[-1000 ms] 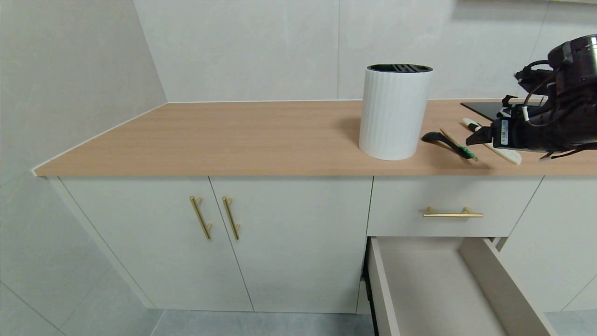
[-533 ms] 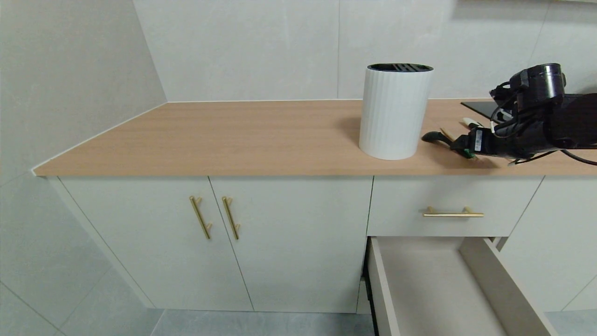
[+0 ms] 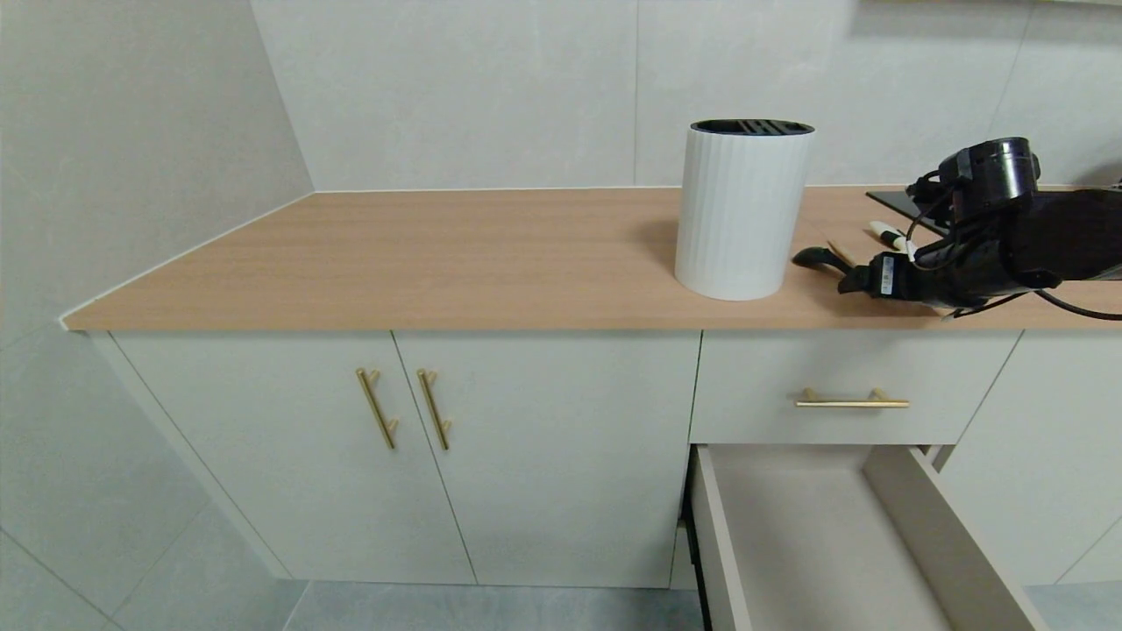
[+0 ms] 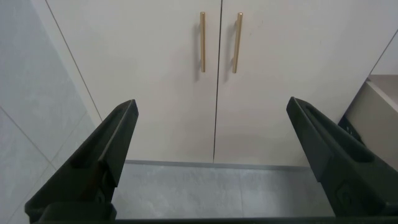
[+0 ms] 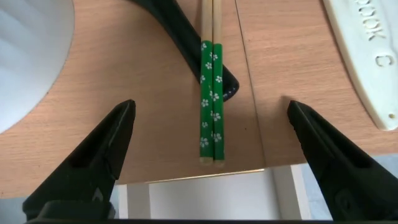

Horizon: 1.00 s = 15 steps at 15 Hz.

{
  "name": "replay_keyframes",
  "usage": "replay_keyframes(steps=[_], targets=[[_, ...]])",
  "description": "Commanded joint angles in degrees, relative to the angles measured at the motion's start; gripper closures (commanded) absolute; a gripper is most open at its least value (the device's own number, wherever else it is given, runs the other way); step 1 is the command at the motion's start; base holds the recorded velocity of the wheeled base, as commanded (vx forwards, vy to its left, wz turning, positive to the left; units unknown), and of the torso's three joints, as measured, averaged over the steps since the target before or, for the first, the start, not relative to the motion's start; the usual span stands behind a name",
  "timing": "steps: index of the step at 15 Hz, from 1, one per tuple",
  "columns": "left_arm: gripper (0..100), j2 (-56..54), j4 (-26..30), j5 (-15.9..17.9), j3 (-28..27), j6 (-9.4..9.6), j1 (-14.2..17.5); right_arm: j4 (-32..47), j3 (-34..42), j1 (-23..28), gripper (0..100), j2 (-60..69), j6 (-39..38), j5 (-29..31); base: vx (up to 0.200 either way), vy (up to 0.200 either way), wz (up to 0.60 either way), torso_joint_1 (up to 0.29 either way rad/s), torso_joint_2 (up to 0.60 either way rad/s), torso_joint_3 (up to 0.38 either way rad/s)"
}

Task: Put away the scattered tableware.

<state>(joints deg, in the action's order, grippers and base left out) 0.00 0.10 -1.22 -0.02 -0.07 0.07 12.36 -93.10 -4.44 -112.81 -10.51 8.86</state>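
Green-ended chopsticks (image 5: pixel 209 93), two, lie on one black spoon (image 5: pixel 186 43) by the spread-apart right end effector (image 3: pixel 852 282).

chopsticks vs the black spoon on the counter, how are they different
Colour: the chopsticks are pale wood with green flowered ends; the black spoon is black all over.
Shape: the chopsticks are two thin straight sticks side by side; the black spoon is one wider piece.
Pose: the chopsticks lie on top, crossing the black spoon's handle at an angle.
Both lie on the wooden counter near its front edge.
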Motion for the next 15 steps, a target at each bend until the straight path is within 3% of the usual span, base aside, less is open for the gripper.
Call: replay_keyframes(steps=[1,15], targets=[[0,0.0,0.0,0.0,0.0,-0.01,0.0,0.0,-0.2,0.0,100,-0.4,-0.1,0.0,0.000,0.000,0.00,0.000,0.00,0.000],[0,0.0,0.0,0.0,0.0,-0.01,0.0,0.0,-0.1,0.2,100,2.2,-1.3,1.3,0.000,0.000,0.00,0.000,0.00,0.000]])
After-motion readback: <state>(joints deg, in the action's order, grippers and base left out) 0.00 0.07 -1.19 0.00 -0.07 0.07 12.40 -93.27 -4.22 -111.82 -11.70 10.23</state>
